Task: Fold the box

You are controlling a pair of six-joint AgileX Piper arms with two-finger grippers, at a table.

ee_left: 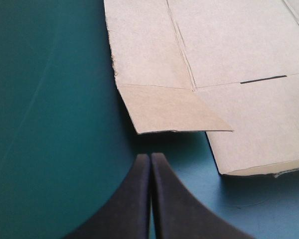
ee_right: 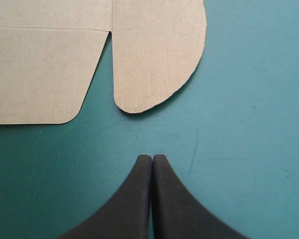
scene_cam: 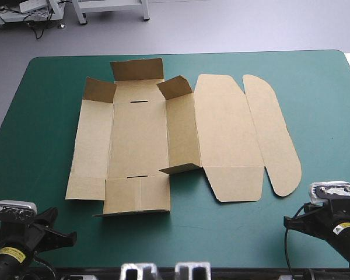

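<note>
Ahead of the left gripper [ee_left: 150, 157], clenched empty like the right gripper [ee_right: 152, 158], the box [scene_cam: 140, 140] lies unfolded, long axis crosswise, seemingly nearer the left.

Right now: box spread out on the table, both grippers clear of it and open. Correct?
No: the left gripper and right gripper are shut, as each wrist view shows. The box is spread out, both grippers clear of it.
</note>
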